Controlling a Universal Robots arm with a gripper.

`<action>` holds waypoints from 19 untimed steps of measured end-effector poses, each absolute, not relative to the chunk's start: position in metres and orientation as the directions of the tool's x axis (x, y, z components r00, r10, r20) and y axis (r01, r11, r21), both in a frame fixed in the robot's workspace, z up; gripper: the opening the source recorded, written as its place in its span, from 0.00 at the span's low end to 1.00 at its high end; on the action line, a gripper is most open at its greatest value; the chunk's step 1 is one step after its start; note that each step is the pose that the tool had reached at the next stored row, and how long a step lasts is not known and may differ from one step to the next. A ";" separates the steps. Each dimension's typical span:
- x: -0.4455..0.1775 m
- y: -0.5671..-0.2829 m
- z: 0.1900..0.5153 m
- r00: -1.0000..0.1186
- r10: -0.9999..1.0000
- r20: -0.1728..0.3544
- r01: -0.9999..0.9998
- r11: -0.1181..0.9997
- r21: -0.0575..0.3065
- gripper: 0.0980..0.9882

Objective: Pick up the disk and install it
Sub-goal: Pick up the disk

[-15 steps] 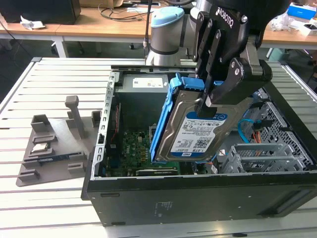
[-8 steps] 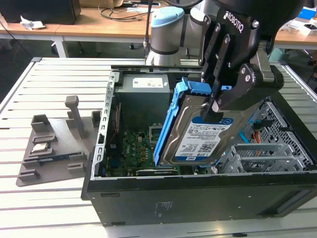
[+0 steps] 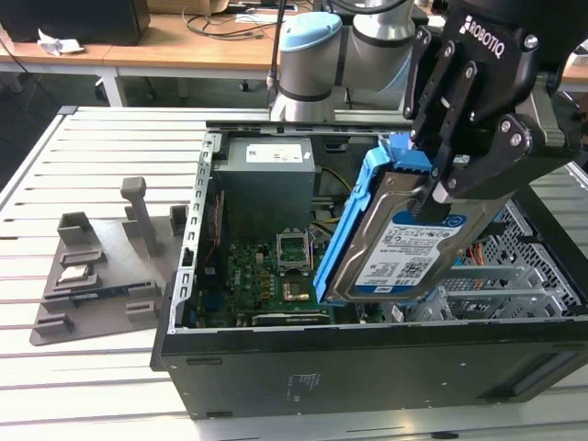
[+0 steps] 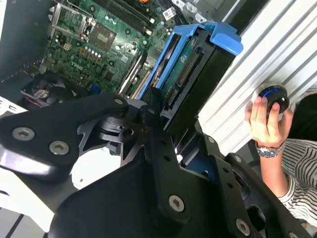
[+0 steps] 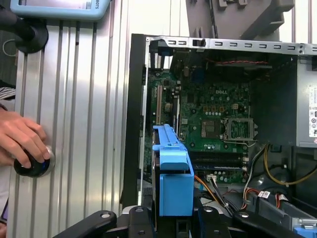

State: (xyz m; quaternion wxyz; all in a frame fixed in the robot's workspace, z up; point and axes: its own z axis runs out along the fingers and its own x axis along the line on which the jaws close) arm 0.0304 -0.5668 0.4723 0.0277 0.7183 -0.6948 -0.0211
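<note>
I have the tool point(image 3: 439, 188) pinching the disk point(image 3: 390, 216), tilted over the open case point(image 3: 367, 363), its white-and-blue label point(image 3: 393, 265) facing sideways.

The black computer box point(image 3: 367, 372) lies open on the metal table point(image 3: 101, 147), with a green board point(image 3: 262, 280) inside. A grey plastic stand point(image 3: 101, 276) sits beside it

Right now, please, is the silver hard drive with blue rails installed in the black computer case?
Out: the gripper holds the drive tilted above the open case.
</note>
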 end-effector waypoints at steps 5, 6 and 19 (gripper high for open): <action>0.055 -0.562 0.472 0.034 -0.999 0.008 -0.997 -0.033 0.075 0.30; 0.059 -0.561 0.472 0.033 -0.999 0.008 -0.997 -0.033 0.077 0.30; 0.097 -0.556 0.469 0.034 -0.999 0.009 -0.996 -0.033 0.088 0.30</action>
